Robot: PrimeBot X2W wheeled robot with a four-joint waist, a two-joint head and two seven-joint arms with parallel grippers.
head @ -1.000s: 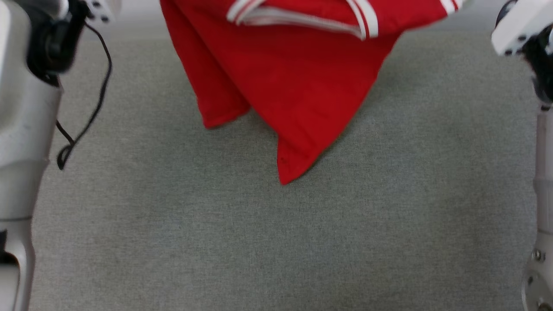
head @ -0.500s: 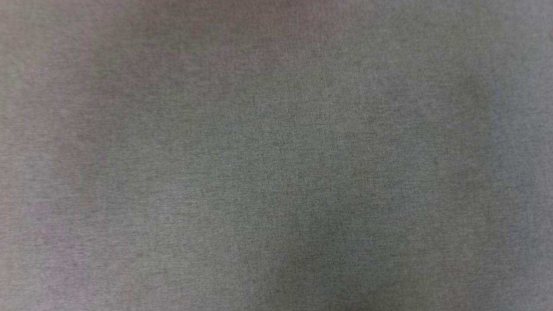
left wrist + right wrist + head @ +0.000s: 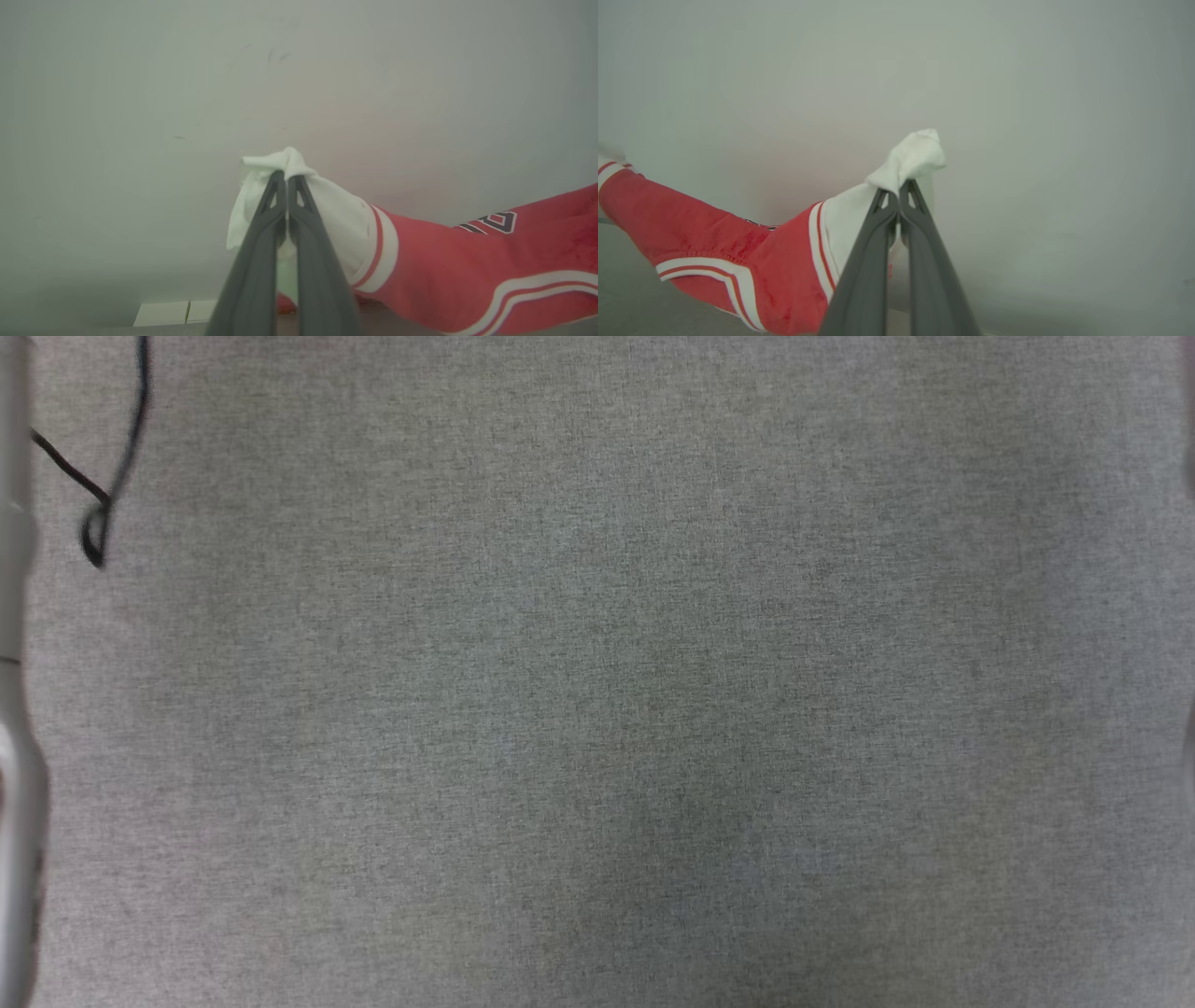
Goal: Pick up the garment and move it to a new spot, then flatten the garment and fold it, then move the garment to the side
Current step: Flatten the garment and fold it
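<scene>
Found left gripper (image 3: 286,179) and right gripper (image 3: 899,186) each clamped tight on a white end of the shirt (image 3: 444,266), red middle slung between. Judged liable to slip: small bunched holds under hanging weight.

1. The counter (image 3: 597,709) is covered in grey, finely woven cloth with a heathered fleck, and it lies flat and smooth across the head view.
2. A soft, darker patch of shade falls on the cloth just below the middle, toward the robot's side.
3. In the left wrist view a narrow strip of counter (image 3: 397,328) runs along the bottom. The low red fold of the garment (image 3: 444,261) comes down to it, but it is unclear whether they touch.
4. In the right wrist view the counter (image 3: 626,303) shows as blurred grey at the lower left.
</scene>
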